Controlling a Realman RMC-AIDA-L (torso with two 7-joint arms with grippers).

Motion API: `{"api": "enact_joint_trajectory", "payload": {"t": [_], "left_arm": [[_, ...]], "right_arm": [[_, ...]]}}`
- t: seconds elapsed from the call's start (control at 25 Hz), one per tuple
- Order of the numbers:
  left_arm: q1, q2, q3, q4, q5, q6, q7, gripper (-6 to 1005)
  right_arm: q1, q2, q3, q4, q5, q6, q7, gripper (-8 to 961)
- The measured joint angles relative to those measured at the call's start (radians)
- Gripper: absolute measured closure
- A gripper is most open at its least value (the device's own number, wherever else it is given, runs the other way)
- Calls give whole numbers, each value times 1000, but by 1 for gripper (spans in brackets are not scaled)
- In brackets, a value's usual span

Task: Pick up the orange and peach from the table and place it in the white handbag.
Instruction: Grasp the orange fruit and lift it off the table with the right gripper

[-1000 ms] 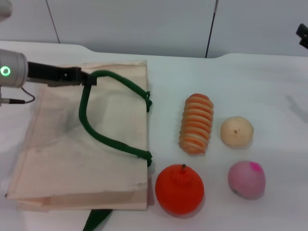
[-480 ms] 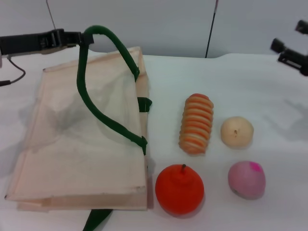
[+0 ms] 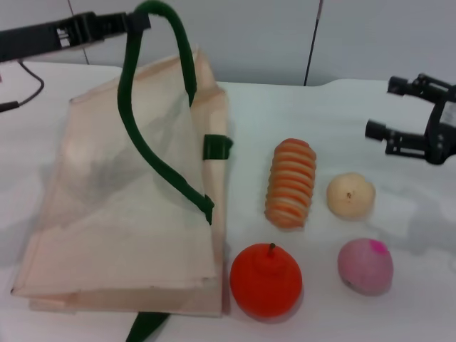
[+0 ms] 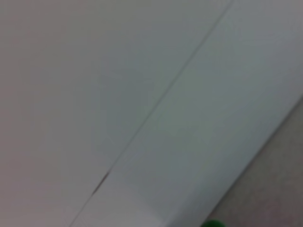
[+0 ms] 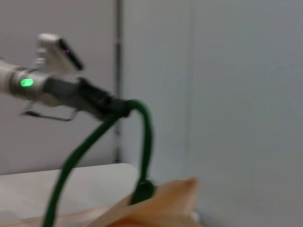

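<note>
Left gripper (image 3: 132,21): seen at the upper left of the head view, closed on the top of the green handle (image 3: 153,107); in the right wrist view the same gripper (image 5: 118,108) is seen pinching the handle loop (image 5: 142,137).
White handbag (image 3: 107,214): laid on the left of the table (image 3: 285,107), its upper side pulled up by the raised handle; a second green handle (image 3: 146,326) is seen poking out at its near edge.
Orange (image 3: 266,280): set on the table just beside the bag's near right corner.
Striped roll (image 3: 291,182): laid behind the orange, near the bag's right edge.
Pale ball (image 3: 350,195): placed just right of the roll.
Peach (image 3: 365,266): set on the table right of the orange, in front of the pale ball.
Right gripper (image 3: 399,110): held above the table at the far right, fingers spread apart, nothing between them.
</note>
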Motion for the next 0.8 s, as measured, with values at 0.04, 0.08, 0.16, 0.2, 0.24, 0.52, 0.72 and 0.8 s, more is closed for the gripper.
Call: {"api": "enact_joint_trajectory", "payload": {"t": [0.04, 0.08, 0.16, 0.2, 0.24, 0.52, 0.72, 0.8], "left_arm": [[4, -1, -1, -1, -15, -9, 14, 858], [7, -2, -2, -1, -23, -11, 22, 858], [13, -3, -2, -1, -34, -13, 33, 858], [14, -4, -2, -1, -38, -13, 36, 858], [15, -5, -3, -1, -42, -12, 39, 858], [15, -5, -6, -7, -49, 7, 42, 857], [24, -5, -10, -9, -55, 21, 42, 857], [27, -5, -14, -9, -56, 22, 42, 857]], "right_arm": [[2, 0, -6, -6, -13, -23, 2, 74], [5, 0, -15, -12, -27, -45, 5, 74], [15, 0, -41, -16, -61, -75, 18, 74], [21, 1, -58, -17, -79, -83, 28, 74], [25, 1, -71, -18, -91, -86, 36, 74], [80, 11, -166, 9, -198, -88, 79, 73], [89, 13, -224, 54, -217, -80, 76, 73], [93, 13, -251, 71, -217, -79, 74, 73]]}}
